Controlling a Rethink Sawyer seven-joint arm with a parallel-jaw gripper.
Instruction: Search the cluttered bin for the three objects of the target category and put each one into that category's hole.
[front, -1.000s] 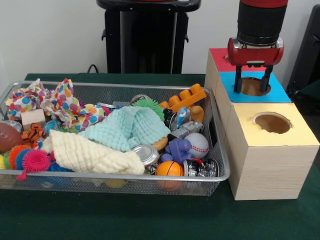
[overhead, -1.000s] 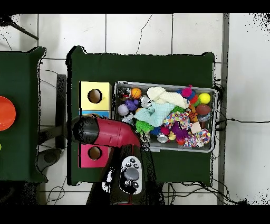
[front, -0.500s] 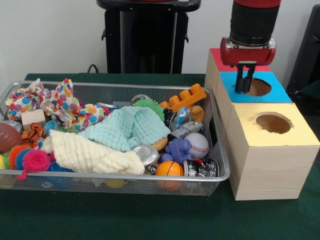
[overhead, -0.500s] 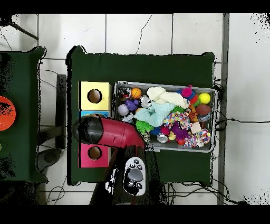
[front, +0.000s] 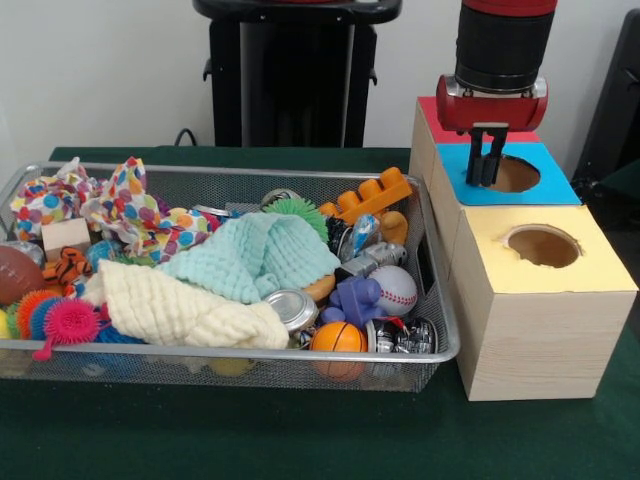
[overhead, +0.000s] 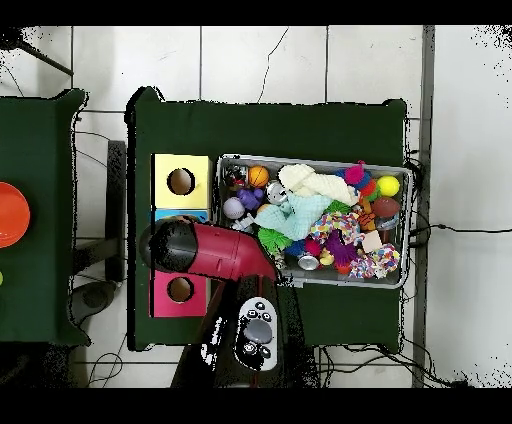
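jaws (front: 487, 170) now together, shifted left above round blue hole (front: 514, 174), empty

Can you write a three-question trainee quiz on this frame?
1. True or false: the gripper hangs over the blue section of the sorting box, at the left edge of its hole.
2. Which ball lies nearest the bin's front right corner? A) the baseball B) the mini basketball C) the brown football
3. Fill in: the pale yellow cloth lies in front of the ____ green cloth.

Key: 1 true; 2 B; 3 mint.
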